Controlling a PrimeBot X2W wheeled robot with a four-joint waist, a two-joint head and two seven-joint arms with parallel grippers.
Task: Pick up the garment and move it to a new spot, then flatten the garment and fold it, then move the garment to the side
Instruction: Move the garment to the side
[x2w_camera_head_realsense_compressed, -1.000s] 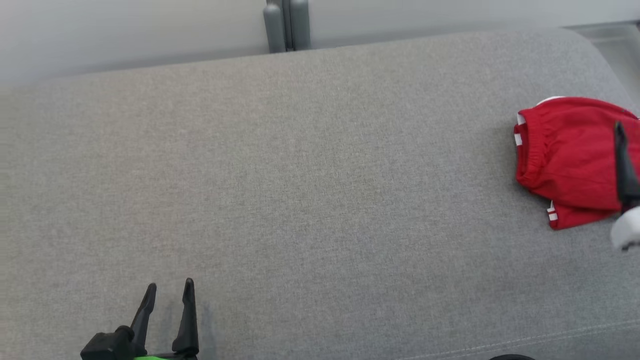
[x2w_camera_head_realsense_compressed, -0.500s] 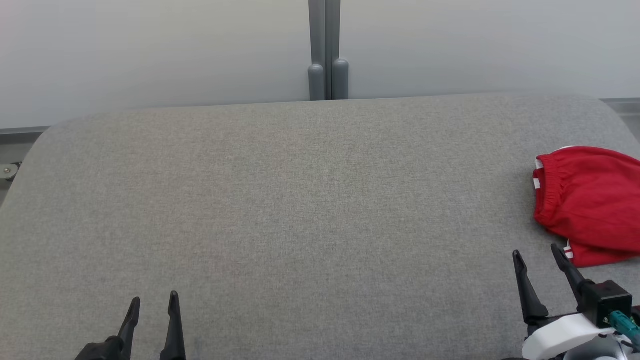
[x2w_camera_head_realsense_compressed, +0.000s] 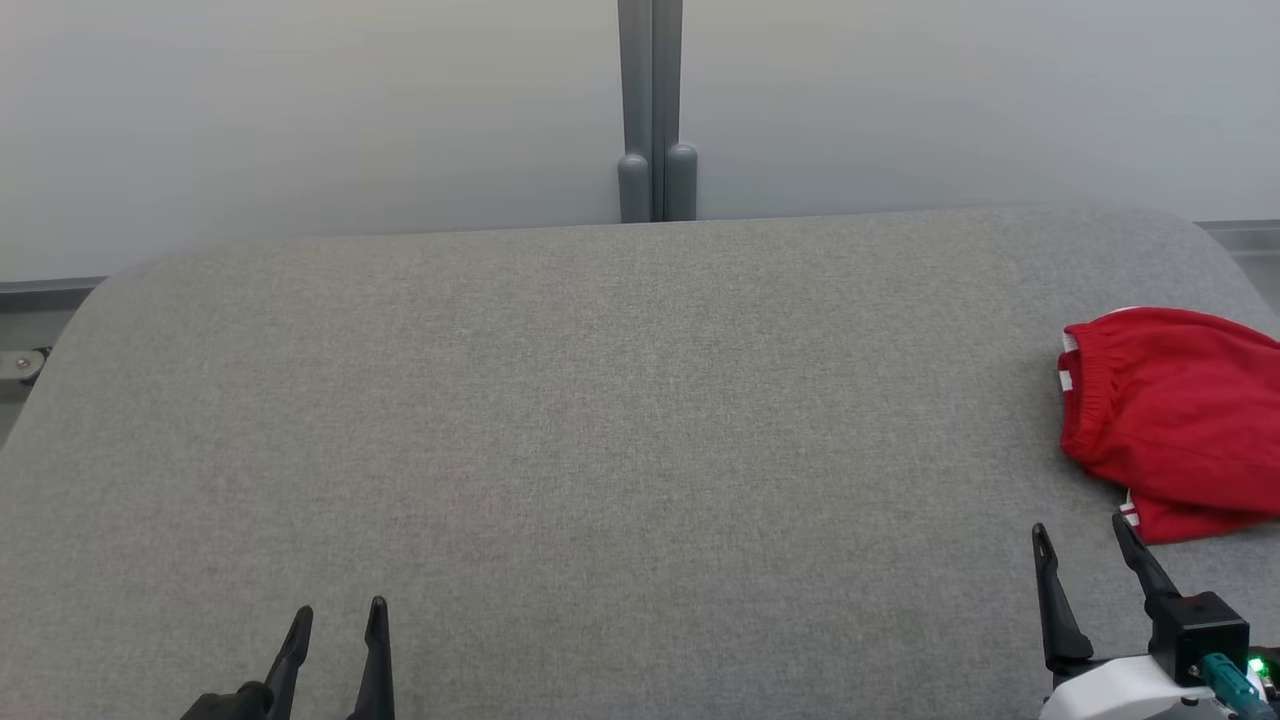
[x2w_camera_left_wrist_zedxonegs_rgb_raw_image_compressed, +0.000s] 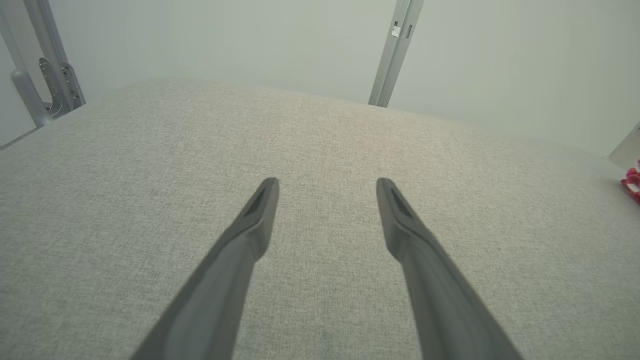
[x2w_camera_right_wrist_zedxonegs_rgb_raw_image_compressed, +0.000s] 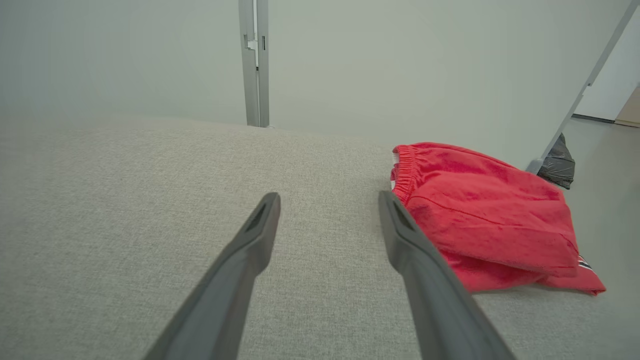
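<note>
While the folded red shorts (x2w_camera_head_realsense_compressed: 1180, 420) are seen from the head at the tabletop's (x2w_camera_head_realsense_compressed: 600, 450) right edge, the left end effector (x2w_camera_head_realsense_compressed: 341, 608) and right end effector (x2w_camera_head_realsense_compressed: 1080, 526) are held open, empty. From the left wrist, spread fingers (x2w_camera_left_wrist_zedxonegs_rgb_raw_image_compressed: 250, 235) are seen over grey fabric. From the right wrist, the shorts (x2w_camera_right_wrist_zedxonegs_rgb_raw_image_compressed: 480, 220) are found near the fingers (x2w_camera_right_wrist_zedxonegs_rgb_raw_image_compressed: 410, 240). The move aside is judged done, so only a retreat is called for.
</note>
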